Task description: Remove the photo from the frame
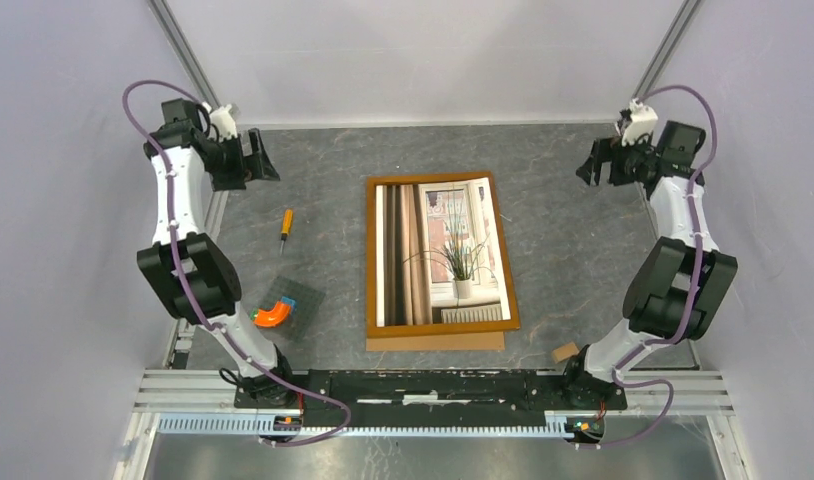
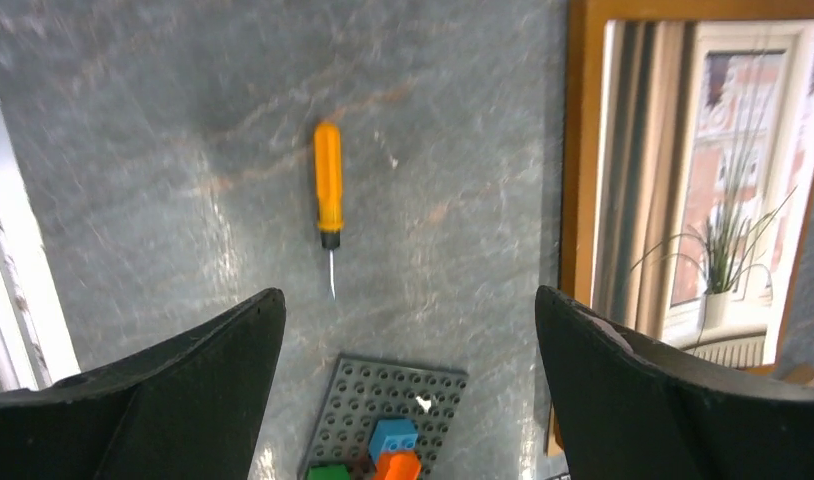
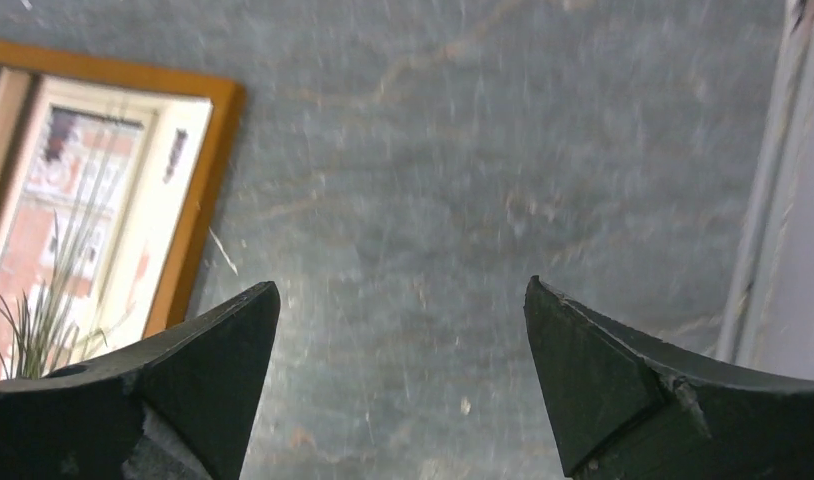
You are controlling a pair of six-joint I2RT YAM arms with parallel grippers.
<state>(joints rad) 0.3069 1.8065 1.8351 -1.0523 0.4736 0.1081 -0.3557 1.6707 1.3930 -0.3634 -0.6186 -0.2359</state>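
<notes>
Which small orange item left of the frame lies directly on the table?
The screwdriver, the one farther back. The curved orange block sits on a grey studded plate instead.

**Frame** [image 1: 371,260]: a large rectangle with a narrow orange-brown wooden border. It lies flat at the middle of the table, its long sides running away from the arm bases.

**Photo** [image 1: 443,255]: a large print lying face up inside the border, filling almost the whole opening. It shows brown-beige striped curtains on the left and a white window on the right. A spiky green plant in a pale pot stands toward the near right corner. Whether the print is seated or lies loose cannot be told.
</notes>
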